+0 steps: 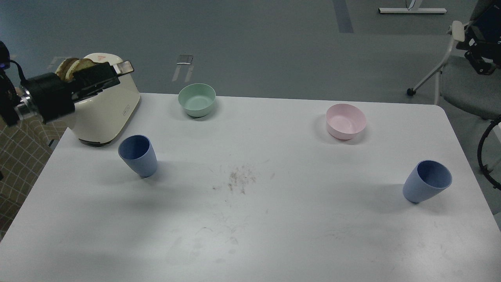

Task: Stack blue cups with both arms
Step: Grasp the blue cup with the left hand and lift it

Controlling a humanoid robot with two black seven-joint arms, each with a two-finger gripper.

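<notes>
Two blue cups stand upright and apart on the white table (250, 243): one at the left (137, 155), one at the far right (427, 181). Both are empty. My left gripper (117, 71) reaches in level from the left edge, in front of the toaster top, above and behind the left cup. It holds nothing that I can see, and its fingers cannot be told apart. My right gripper (482, 64) shows only as a dark part at the top right corner, far above and behind the right cup.
A cream toaster (107, 111) with bread slices (70, 65) stands at the table's back left. A pale green bowl (197, 99) is at the back middle and a pale pink bowl (346, 120) at the back right. A grey chair (467, 84) stands off the table's right.
</notes>
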